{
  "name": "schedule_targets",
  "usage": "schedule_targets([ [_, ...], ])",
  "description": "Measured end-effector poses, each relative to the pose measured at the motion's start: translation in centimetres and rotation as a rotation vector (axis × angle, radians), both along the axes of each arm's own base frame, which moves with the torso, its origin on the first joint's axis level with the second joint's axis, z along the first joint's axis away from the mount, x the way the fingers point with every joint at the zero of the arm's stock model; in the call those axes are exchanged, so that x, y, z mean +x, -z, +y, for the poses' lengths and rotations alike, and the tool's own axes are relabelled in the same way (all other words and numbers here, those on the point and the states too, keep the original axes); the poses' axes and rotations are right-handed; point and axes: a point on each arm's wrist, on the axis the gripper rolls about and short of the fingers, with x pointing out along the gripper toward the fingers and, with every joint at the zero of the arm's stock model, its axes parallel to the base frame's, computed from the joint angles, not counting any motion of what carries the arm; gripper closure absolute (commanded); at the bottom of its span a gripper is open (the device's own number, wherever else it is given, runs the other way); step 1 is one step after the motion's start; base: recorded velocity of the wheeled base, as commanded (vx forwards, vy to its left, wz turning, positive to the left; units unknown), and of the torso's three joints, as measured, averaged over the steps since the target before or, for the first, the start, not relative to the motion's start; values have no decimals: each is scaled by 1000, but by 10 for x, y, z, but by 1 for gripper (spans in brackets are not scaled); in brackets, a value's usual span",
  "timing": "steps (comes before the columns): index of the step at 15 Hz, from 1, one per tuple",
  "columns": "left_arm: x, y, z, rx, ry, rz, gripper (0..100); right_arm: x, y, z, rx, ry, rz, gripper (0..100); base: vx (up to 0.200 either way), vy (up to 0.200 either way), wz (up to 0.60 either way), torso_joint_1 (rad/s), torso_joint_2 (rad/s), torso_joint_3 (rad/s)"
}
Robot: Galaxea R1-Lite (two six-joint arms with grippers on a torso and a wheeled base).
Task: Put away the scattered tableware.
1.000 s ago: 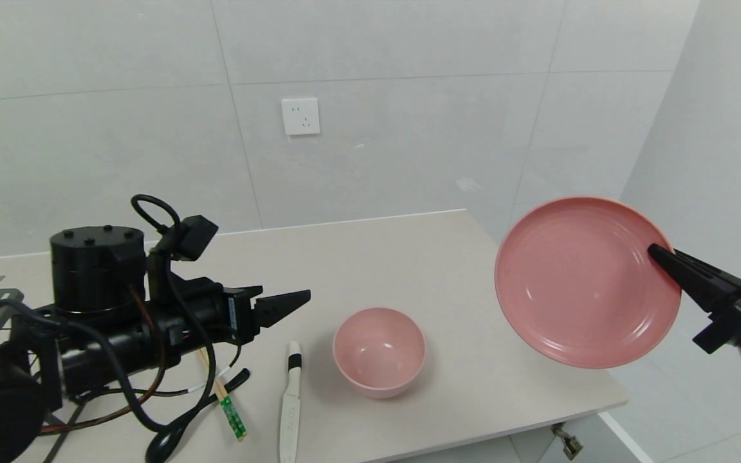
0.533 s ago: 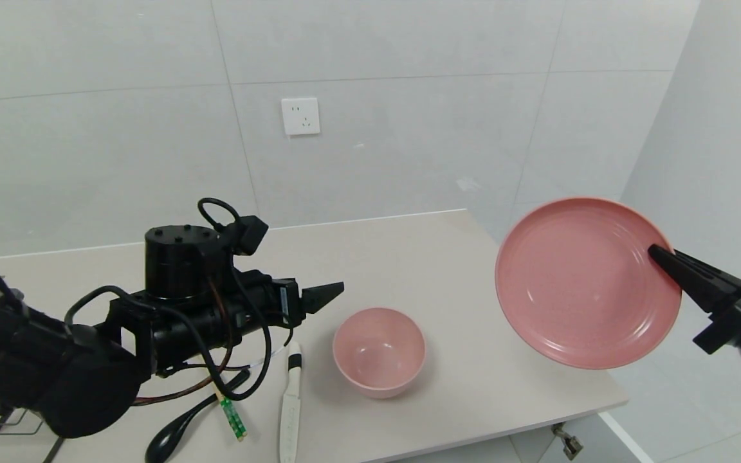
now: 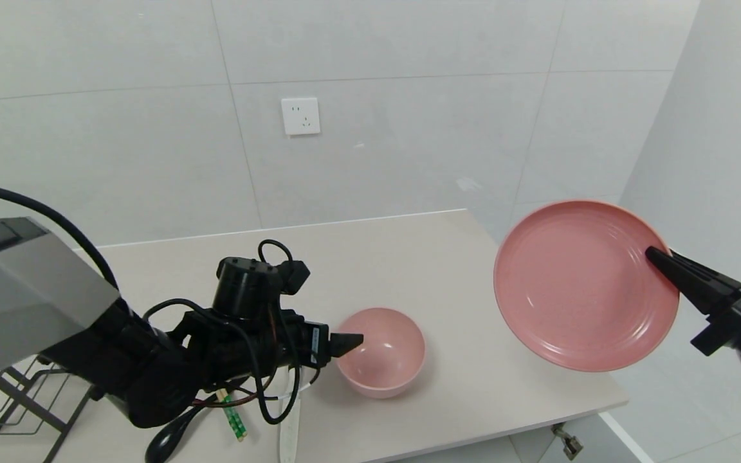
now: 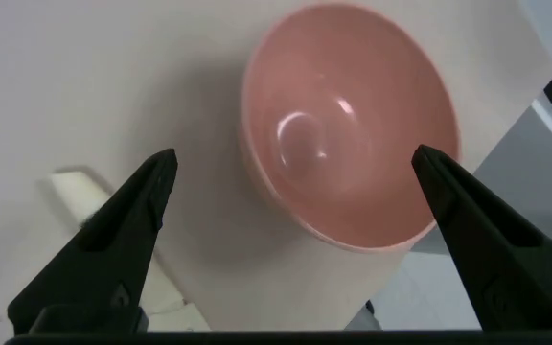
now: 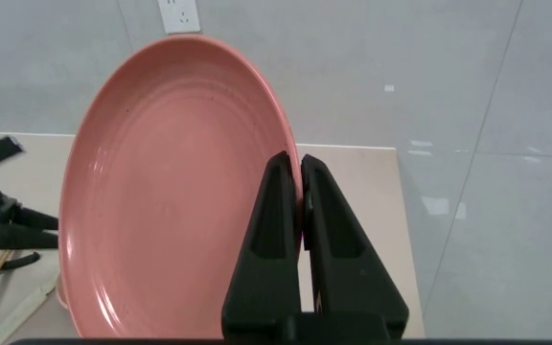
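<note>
Left gripper is spread wide with nothing in it, sitting right at the near-left rim of the pink bowl, and from the wrist view the bowl shows between the two fingers. The bowl's upright on the bench, close to the front edge. Right gripper is pinched tight on the rim of the pink plate, holding it tilted up in the air off the bench's right end. A white knife, chopsticks and a black spoon lie under the left arm.
</note>
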Motion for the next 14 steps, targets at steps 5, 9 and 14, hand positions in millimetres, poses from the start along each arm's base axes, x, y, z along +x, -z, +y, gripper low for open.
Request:
schedule_targets([
  [5,3,27,-23,43,47,53,0,0,0,1,0,-5,0,100,0,0,0,0,0,0],
  [9,8,36,-28,53,48,64,0,0,1,1,0,-6,4,100,0,0,0,0,0,0],
  [14,10,47,-33,81,40,77,0,1,1,1,-1,-6,6,100,0,0,0,0,0,0],
])
